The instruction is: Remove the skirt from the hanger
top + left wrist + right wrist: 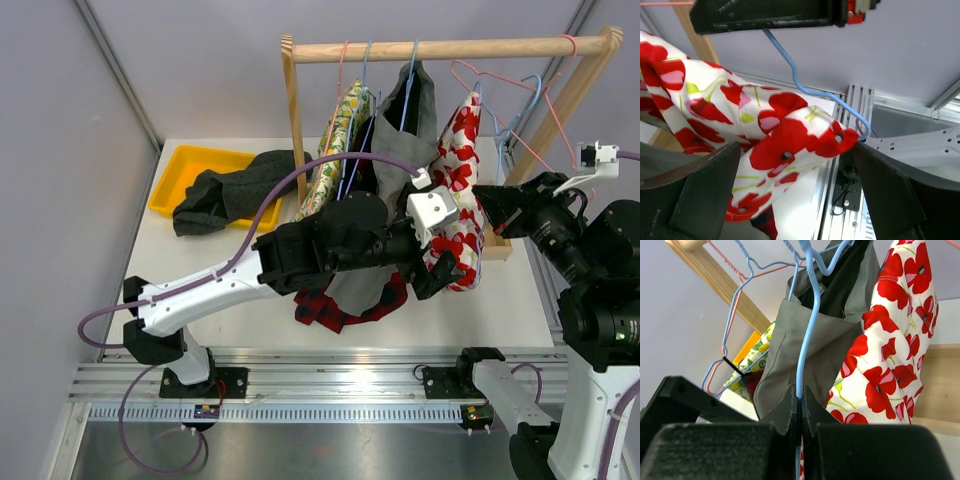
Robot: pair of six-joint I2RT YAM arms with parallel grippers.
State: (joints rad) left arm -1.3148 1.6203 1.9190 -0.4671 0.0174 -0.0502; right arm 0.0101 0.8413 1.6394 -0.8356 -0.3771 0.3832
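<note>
From the overhead view I see the poppy-print skirt [465, 150] hanging at the right of the wooden rack [450, 48], beside a grey garment [415, 110]. It is still on its blue hanger [795, 75].

The left fingers [710, 180] are spread apart, one on each side of the skirt's lower folds. In the left wrist view I cannot tell whether either one touches the fabric.

The right fingers [790, 407] are pressed together on the blue hanger's wire, just below its hook. The skirt hangs close on one side of them and the grey garment beyond it.

A red plaid garment [340, 305] hangs from the rack, its lower part showing under the left arm. At the far left, a dark garment [225, 195] spills out of a yellow tray [190, 160].
</note>
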